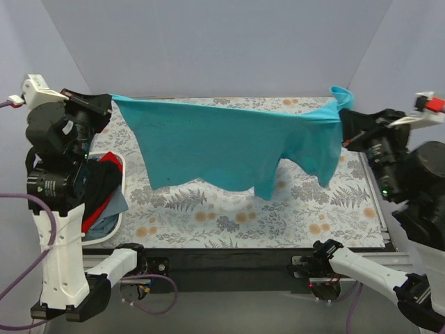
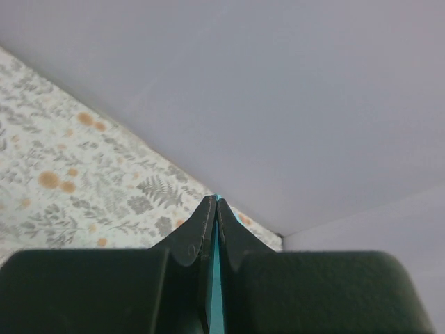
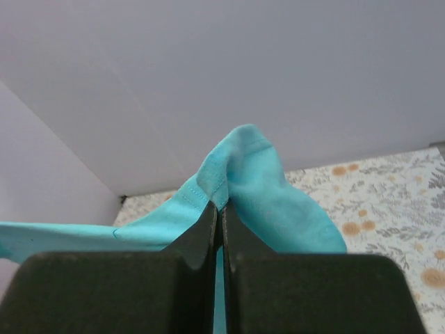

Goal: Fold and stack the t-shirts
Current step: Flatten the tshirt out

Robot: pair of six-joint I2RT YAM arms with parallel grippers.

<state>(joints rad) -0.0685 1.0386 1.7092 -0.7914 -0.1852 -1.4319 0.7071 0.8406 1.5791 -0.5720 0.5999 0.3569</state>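
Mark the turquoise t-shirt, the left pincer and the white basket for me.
turquoise t-shirt (image 1: pixel 229 149), top external view, middle of the hanging cloth.
left pincer (image 2: pixel 216 202), left wrist view, between its closed fingertips.
white basket (image 1: pixel 123 174), top external view, its right rim.

Plain turquoise t-shirt (image 1: pixel 229 149) above a pale desk (image 1: pixel 208 216) patterned with grey ferns and orange blossoms. At the desk's left, a white basket (image 1: pixel 119 221) holds a red shirt (image 1: pixel 108 161) and a black shirt (image 1: pixel 103 182).
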